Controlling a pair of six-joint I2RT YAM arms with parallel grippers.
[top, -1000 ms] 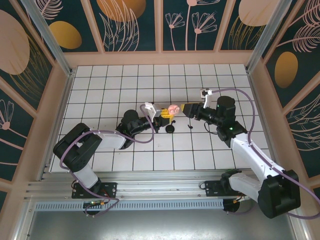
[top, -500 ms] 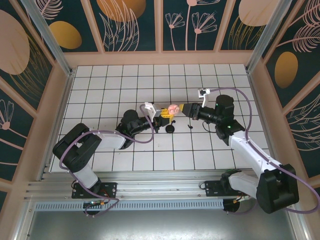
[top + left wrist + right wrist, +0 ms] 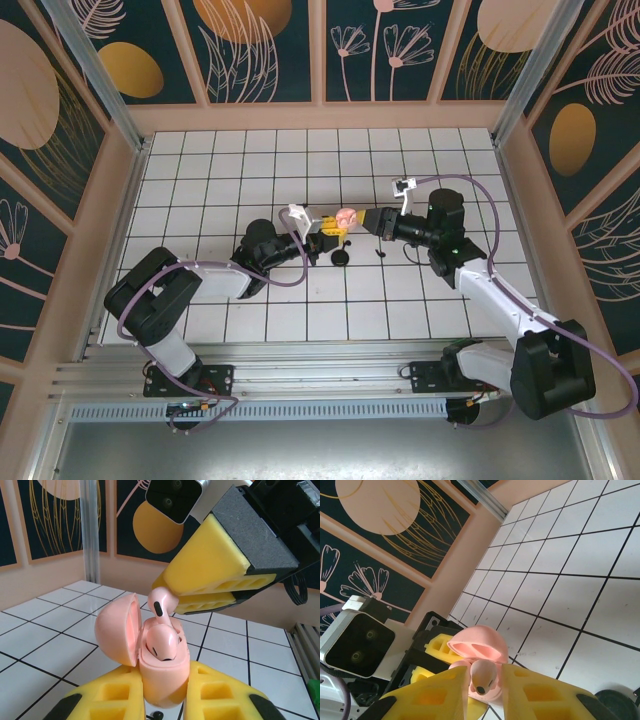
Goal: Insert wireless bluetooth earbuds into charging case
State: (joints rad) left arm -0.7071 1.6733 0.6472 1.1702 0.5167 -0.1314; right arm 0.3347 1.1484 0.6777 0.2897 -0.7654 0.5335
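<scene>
Left wrist view: the left gripper clamps the charging case upright, lid tipped back, so its sockets face up; one earbud already sits inside. The right gripper pinches the second earbud at the case's mouth, apparently lined up for the free socket.

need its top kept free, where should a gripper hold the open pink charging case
Clamp the charging case by its lower body, one finger on each side, coming in low beneath the opening, as the left gripper does. The lid stands open to one side and the seated earbud sits on top, where the right gripper holds the second earbud.
</scene>
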